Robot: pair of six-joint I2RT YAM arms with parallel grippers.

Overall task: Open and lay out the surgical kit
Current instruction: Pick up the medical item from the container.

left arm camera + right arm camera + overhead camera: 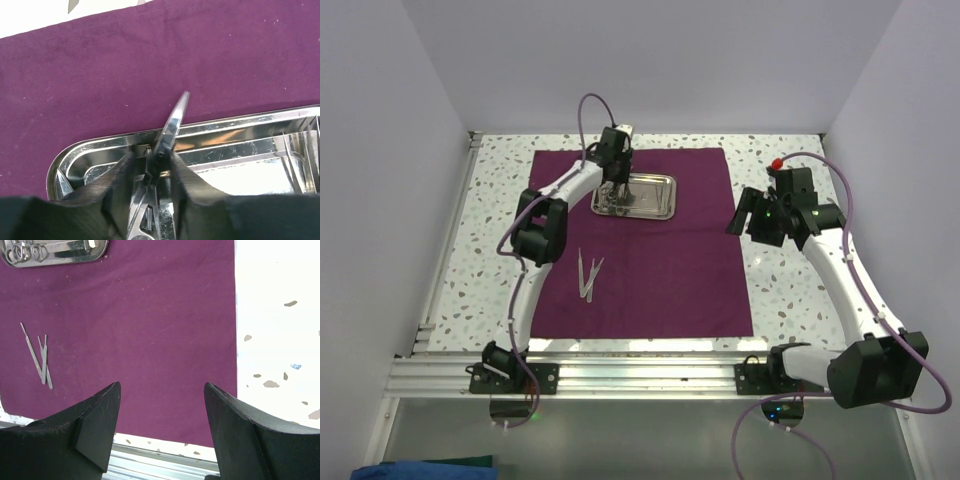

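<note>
The maroon cloth lies spread flat on the table. At its far middle sits the steel tray, with my left gripper lowered into its left end. In the left wrist view the fingers straddle ring-handled scissors near the pivot, and the blade rises over the tray rim. The right finger touches the scissors; contact on the left side is unclear. Three slender instruments lie on the cloth's left part. My right gripper hangs open and empty over the cloth's right edge.
Speckled white tabletop surrounds the cloth. An aluminium rail runs along the near edge. In the right wrist view the slender instruments lie at the left and the tray with ringed handles at the top left.
</note>
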